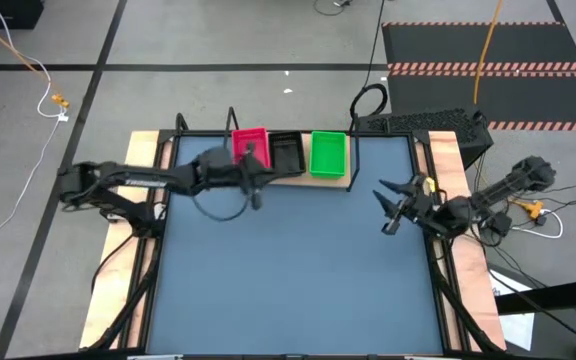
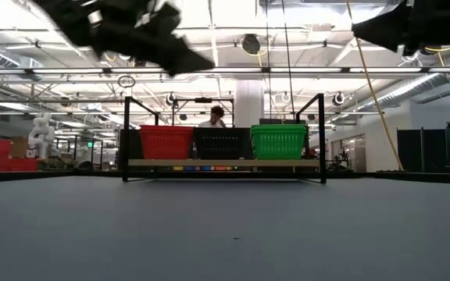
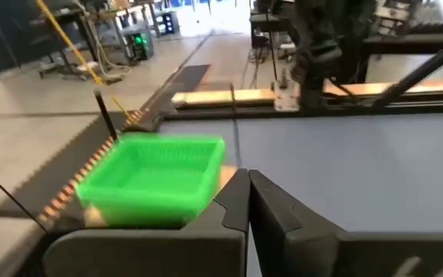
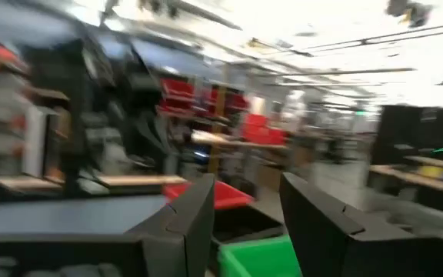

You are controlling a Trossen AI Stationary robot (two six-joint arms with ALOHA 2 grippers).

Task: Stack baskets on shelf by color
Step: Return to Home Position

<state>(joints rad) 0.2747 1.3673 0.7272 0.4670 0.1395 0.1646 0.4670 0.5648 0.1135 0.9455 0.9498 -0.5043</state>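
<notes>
The shelf [image 1: 354, 181] stands at the table's far edge, a light-wood board [image 2: 225, 163] on a black frame. On it, side by side, rest a red basket [image 1: 250, 143], a black basket [image 1: 286, 153] and a green basket [image 1: 328, 153]. Whether each is a stack, I cannot tell. My left gripper [image 1: 256, 197] hovers above the table just in front of the red and black baskets, shut on nothing [image 3: 248, 183]. My right gripper [image 1: 387, 208] is raised near the table's right edge, open and empty [image 4: 246, 201].
The blue-grey tabletop [image 1: 298, 270] stretches in front of the shelf. Wooden side strips [image 1: 450, 160] border it. A cable loop [image 1: 218, 205] hangs under my left arm. In the low view a person [image 2: 216, 117] sits in the room behind the shelf.
</notes>
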